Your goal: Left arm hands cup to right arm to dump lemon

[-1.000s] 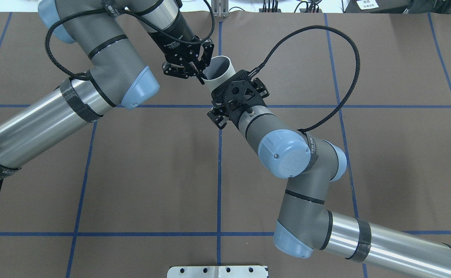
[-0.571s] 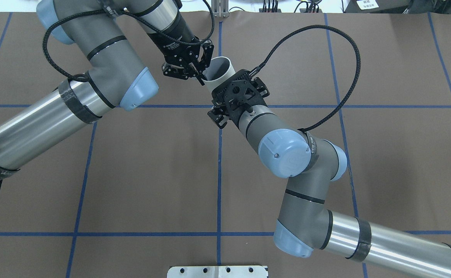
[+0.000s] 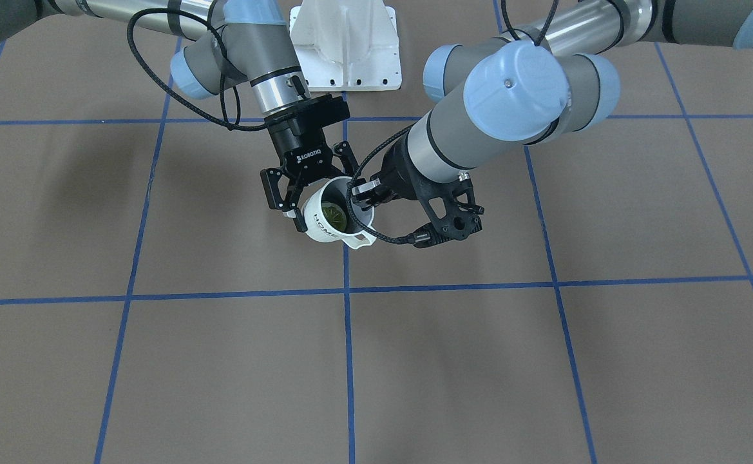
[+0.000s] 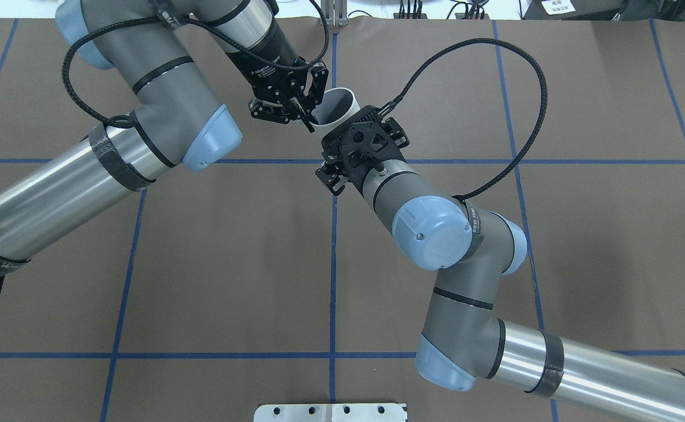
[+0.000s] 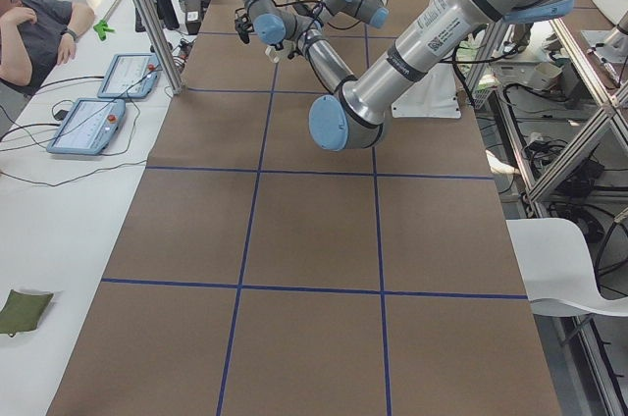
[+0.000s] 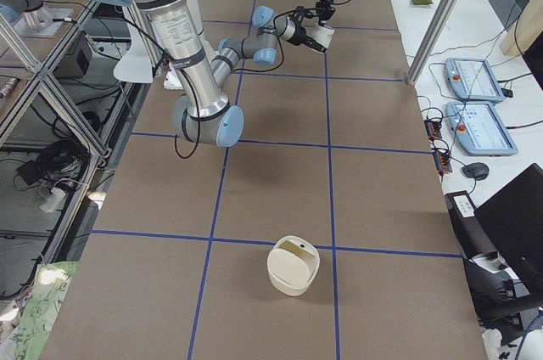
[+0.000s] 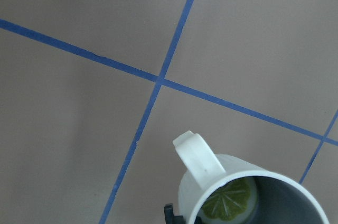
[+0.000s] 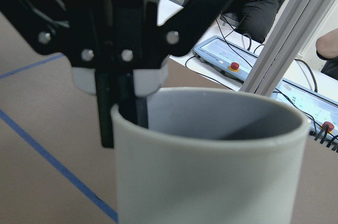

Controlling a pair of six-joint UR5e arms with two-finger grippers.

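The cream-white cup [image 3: 320, 223] with "HOME" on its side hangs tilted above the table's middle, handle [image 7: 199, 163] pointing away from the robot. The yellow-green lemon slice [image 3: 336, 213] lies inside; it also shows in the left wrist view [image 7: 230, 206]. My left gripper [image 4: 306, 115] is shut on the cup's rim [image 4: 349, 105], one finger inside and one outside, as the right wrist view shows [image 8: 122, 102]. My right gripper [image 3: 317, 193] is open, its fingers either side of the cup's body [image 8: 211, 182]. In the overhead view its fingers are hidden under the wrist.
A cream round container [image 6: 293, 267] stands on the table near the robot's right end. The white base mount [image 3: 344, 45] is behind the grippers. A black cable [image 4: 532, 88] loops over the right arm. Operators and tablets [image 5: 98, 102] are along the far side.
My left gripper has shifted slightly right and turned, bringing the cup a little further in between the right gripper's fingers. The right arm has barely moved.
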